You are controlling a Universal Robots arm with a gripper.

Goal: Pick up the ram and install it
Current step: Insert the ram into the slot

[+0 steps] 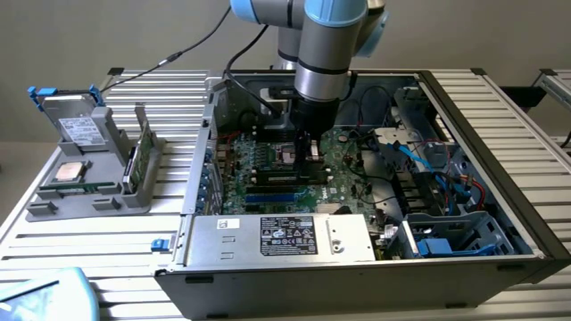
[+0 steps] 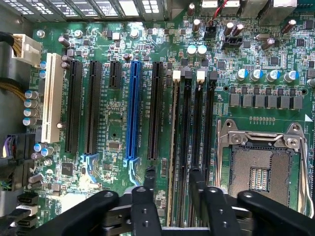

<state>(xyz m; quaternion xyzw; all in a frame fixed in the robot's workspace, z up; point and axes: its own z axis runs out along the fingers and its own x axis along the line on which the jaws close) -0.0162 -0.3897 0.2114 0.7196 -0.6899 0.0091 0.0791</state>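
My jaws hang released astride the ram [image 2: 172,147], edge-up among the memory slots [image 2: 189,128]; likely light, stiff, fragile: pinch its flat faces.

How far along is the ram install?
Done: the ram looks slotted edge-on into the motherboard. In hand: nothing; the claw is open, one finger on either side of the stick. Left: whether the white latch is locked, I cannot tell.

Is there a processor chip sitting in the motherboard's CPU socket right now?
No, the CPU socket shows its bare grid of contact pins, with no chip seated on them.
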